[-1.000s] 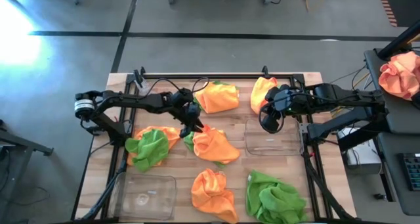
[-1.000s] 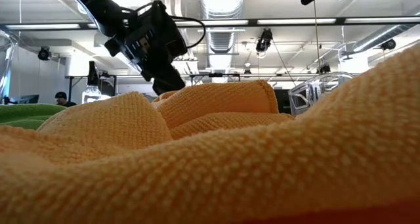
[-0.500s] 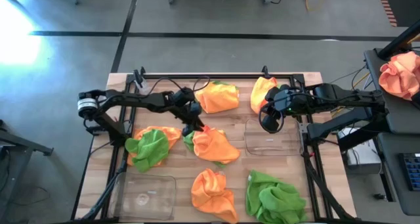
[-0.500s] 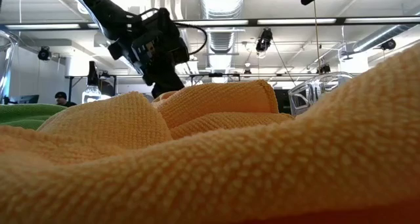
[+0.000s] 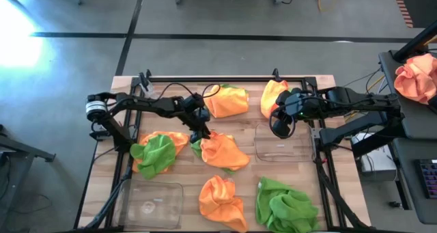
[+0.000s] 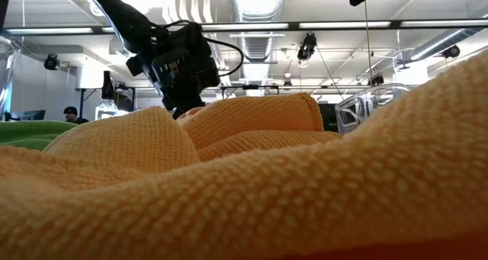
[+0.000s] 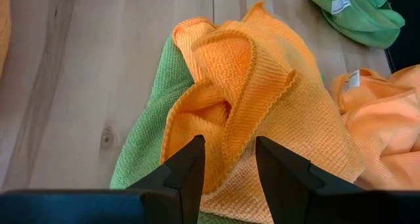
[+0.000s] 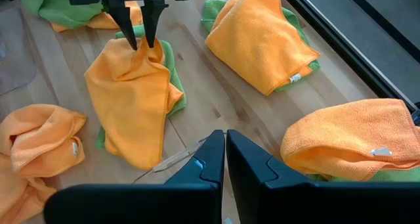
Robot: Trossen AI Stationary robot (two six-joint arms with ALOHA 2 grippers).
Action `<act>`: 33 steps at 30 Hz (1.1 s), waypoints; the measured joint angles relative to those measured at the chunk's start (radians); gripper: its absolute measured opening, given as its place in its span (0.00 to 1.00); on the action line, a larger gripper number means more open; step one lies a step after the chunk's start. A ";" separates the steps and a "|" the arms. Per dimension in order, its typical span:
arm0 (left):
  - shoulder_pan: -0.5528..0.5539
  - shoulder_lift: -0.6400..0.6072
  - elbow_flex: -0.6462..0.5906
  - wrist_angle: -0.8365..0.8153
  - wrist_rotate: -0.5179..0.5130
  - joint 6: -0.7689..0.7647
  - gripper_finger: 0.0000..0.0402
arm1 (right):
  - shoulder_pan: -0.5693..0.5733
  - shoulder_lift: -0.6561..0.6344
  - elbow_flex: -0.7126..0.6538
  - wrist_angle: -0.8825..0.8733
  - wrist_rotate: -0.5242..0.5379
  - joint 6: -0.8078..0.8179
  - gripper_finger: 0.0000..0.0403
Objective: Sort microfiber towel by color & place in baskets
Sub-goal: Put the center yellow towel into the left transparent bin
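Left gripper (image 7: 226, 159) is set at the raised fold of the centre orange towel (image 5: 224, 151), jaws part open, probably straddling it, grip unconfirmed. Only the orange layer should be pinched, the green towel (image 7: 147, 145) left beneath. Right gripper (image 8: 224, 148), closed and empty, waits over the right basket (image 5: 283, 149).

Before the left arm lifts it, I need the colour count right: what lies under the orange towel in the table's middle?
A green towel lies under the middle orange towel, showing along one edge. How far it runs beneath is covered, as is anything else underneath.
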 joint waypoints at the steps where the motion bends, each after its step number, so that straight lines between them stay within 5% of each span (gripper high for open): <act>1: 0.000 0.000 0.001 0.001 0.000 0.000 0.30 | 0.000 0.000 0.000 0.000 0.000 0.000 0.03; 33: -0.077 -0.001 -0.001 0.010 0.000 -0.084 0.30 | 0.000 0.000 -0.007 -0.001 0.000 -0.015 0.03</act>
